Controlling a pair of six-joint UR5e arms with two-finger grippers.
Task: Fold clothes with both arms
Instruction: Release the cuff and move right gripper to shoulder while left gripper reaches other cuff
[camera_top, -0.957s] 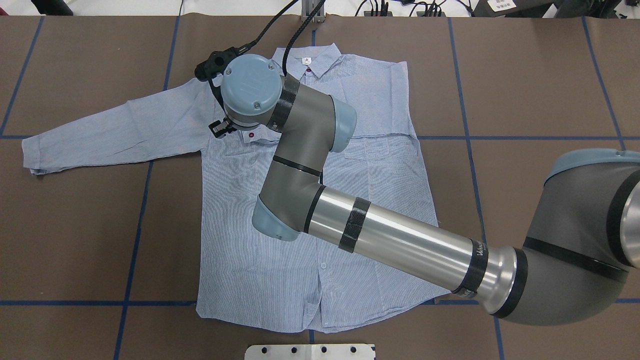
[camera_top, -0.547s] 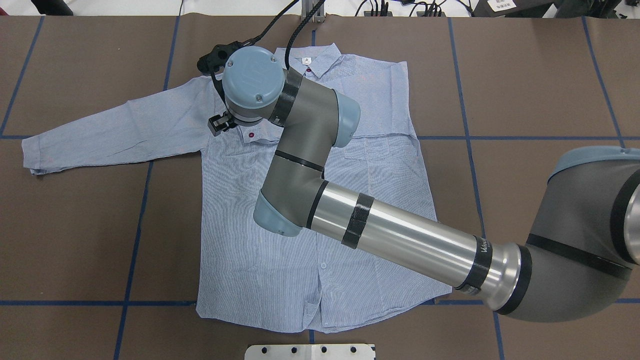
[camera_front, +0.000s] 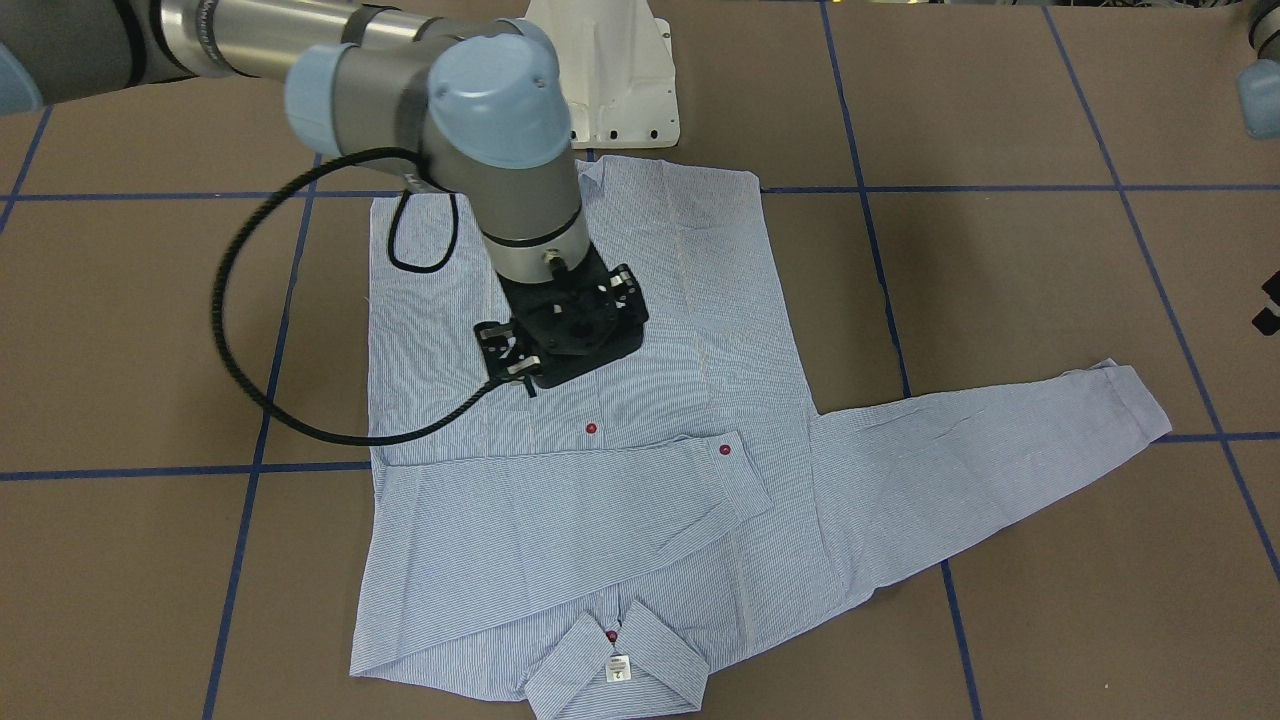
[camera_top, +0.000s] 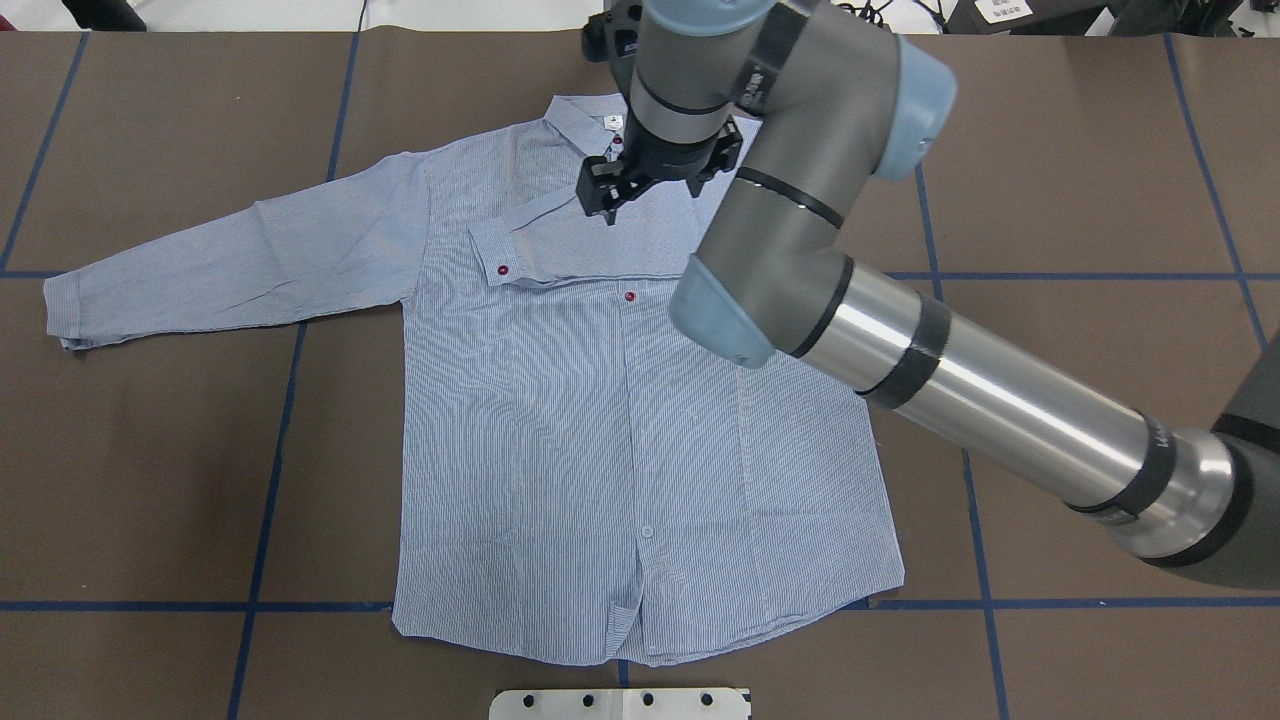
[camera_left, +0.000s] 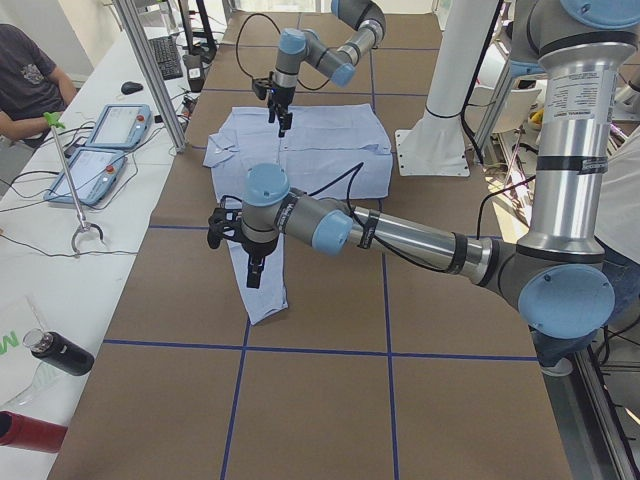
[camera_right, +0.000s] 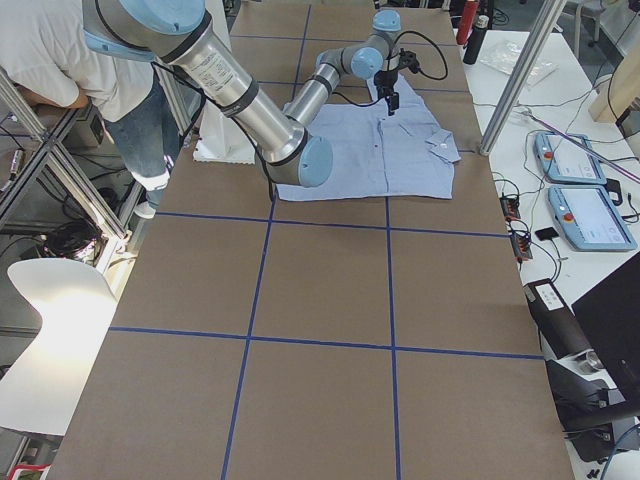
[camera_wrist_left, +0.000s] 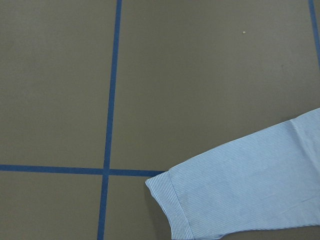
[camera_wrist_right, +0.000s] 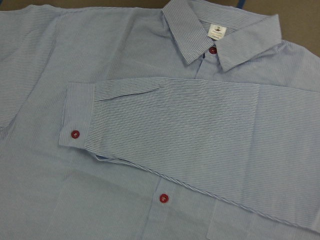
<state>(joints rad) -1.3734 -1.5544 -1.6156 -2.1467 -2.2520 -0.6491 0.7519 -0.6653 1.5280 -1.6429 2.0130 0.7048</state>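
White pedestal base (camera_front: 610, 80) stands by the hem; the right arm (camera_top: 960, 390) hides one shoulder of the shirt (camera_top: 530, 430). The shirt lies flat on the table (camera_top: 150, 480) — one sleeve folded across. The right gripper (camera_front: 562, 330) hangs above it, touching nothing — it is open, as is the left gripper.

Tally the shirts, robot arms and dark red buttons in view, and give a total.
Shirt: 1
Robot arms: 2 (right arm, left arm)
Dark red buttons: 3 (cuff button, placket button, collar button)
Total: 6
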